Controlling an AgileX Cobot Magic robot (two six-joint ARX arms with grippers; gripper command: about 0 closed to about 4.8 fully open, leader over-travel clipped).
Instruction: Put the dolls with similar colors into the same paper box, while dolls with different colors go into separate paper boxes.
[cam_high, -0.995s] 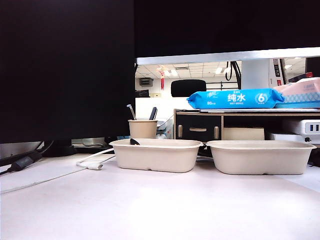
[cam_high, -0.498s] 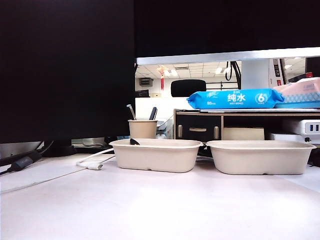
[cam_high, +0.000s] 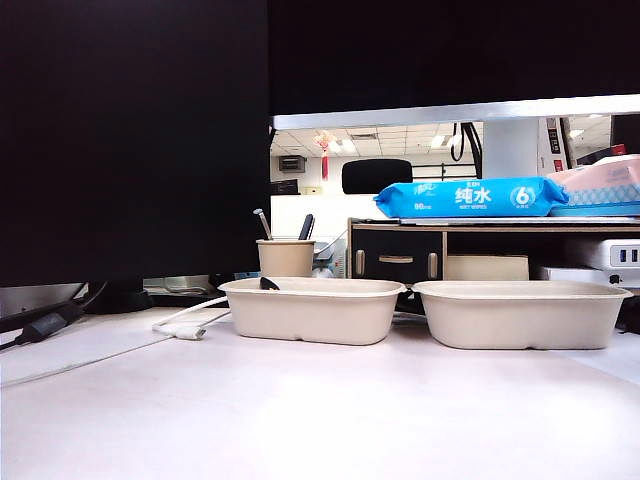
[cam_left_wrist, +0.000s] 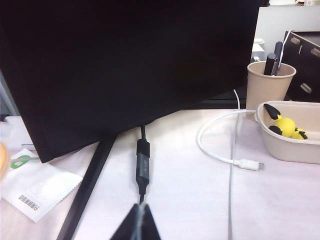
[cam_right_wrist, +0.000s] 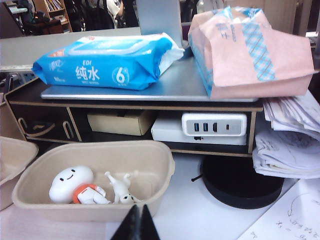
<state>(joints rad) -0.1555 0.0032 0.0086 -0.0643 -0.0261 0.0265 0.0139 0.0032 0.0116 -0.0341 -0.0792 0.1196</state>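
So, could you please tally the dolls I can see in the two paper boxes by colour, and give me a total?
Yellow dolls: 1, the black-eared plush in the left paper box; any second one is not visible.
White dolls: 2, the round-headed plush and the long-limbed plush in the right paper box.
Total: 3 visible.
Left gripper and right gripper are shut, empty.

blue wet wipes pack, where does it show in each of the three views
Exterior view: blue wipes pack lies on the shelf unit, right of centre, above the right paper box.
Left wrist view: not in it.
Right wrist view: pack lies on the shelf, above that box.
Shared landmark: the right paper box.
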